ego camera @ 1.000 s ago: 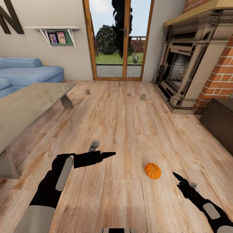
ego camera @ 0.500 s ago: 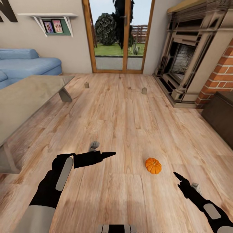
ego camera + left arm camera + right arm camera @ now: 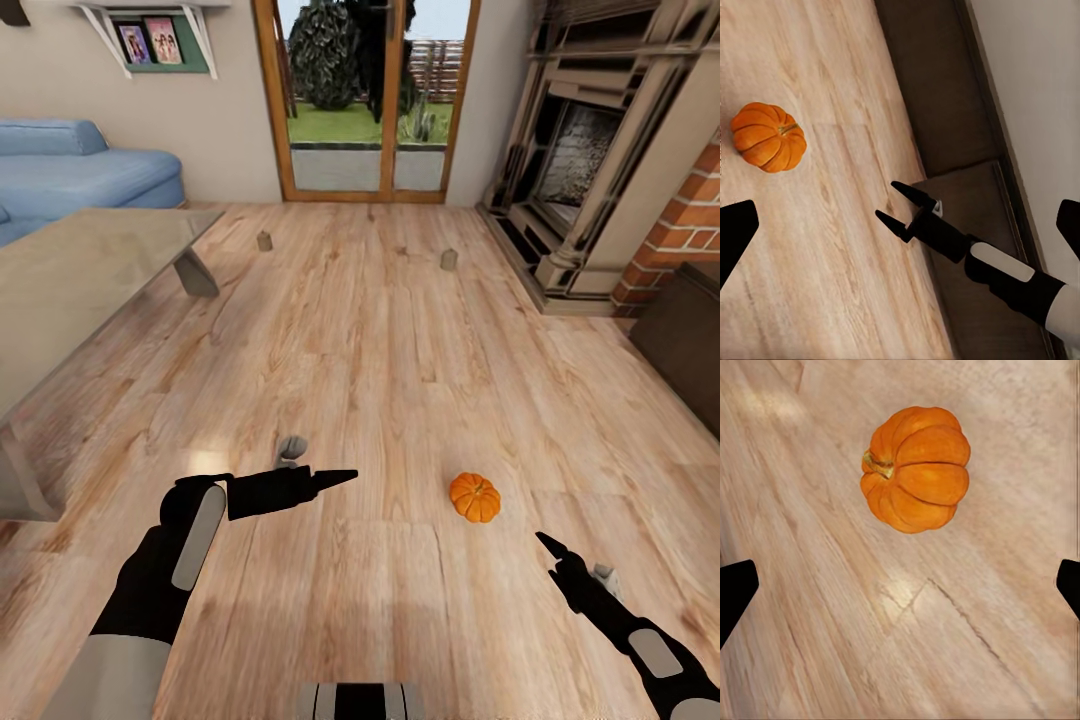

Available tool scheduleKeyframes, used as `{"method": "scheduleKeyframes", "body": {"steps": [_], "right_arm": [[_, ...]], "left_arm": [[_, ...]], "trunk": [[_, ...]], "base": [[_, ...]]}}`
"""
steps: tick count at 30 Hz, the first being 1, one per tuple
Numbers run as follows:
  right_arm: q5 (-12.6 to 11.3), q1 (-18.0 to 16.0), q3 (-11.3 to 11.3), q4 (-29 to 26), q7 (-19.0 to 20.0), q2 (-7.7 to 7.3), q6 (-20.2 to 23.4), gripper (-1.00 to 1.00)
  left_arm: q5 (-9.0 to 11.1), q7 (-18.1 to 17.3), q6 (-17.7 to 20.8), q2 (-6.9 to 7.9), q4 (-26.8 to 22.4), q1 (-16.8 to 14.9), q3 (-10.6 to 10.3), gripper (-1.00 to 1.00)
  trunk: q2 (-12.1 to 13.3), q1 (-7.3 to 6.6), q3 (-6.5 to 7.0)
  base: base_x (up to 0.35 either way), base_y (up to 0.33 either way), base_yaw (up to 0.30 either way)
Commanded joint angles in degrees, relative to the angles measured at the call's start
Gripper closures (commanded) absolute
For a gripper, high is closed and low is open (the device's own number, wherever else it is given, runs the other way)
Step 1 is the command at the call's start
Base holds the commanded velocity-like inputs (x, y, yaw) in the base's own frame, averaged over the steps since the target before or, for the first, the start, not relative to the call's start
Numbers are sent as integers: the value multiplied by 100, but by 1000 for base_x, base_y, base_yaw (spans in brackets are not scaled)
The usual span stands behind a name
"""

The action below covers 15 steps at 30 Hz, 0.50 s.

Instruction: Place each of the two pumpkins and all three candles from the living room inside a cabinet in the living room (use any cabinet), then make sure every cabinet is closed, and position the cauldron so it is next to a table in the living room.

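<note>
- A living room with a wooden floor, seen from the robot's head; both black arms reach forward low over the boards.
- One small orange pumpkin (image 3: 474,497) sits upright on the floor, stem up, touching nothing.
- The right claw (image 3: 548,545) hovers just short of the pumpkin — the pumpkin lies ahead of its tips and slightly toward the robot's left. Its two fingers stand apart, released and holding nothing; the left wrist view shows the gap between them clearly.
- In the right wrist view the pumpkin (image 3: 916,469) lies ahead, between the lines of the two spread fingertips, with bare floor before it.
- The left claw (image 3: 340,475) points across toward the pumpkin but is well apart from it. From the head view its fingers look close together, yet its own wrist view shows the tips at opposite edges, so it appears released and empty.
- The right arm is clearly nearer; the pumpkin is round, with no long axis to line up on.
- Two stubby candles (image 3: 265,241) (image 3: 449,260) stand far ahead of both claws, near the glass door.
- A low surface (image 3: 90,270) lies out beyond the left claw; a dark cabinet (image 3: 690,340) lies beyond the right claw.
</note>
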Motion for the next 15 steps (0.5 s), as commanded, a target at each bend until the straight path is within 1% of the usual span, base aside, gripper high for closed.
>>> {"method": "scheduleKeyframes", "body": {"steps": [1, 15], "right_arm": [[-32, -4, -26, 3, 11, 1, 50, -100], [-32, -4, -11, 10, -2, 5, 57, -100]], "left_arm": [[-8, -24, 23, -2, -1, -3, 4, -100], [-8, -31, 23, -2, -1, -6, 4, -100]], "trunk": [[-3, 1, -27], [-22, 37, -337]], "base": [[0, 0, 0], [0, 0, 0]]}}
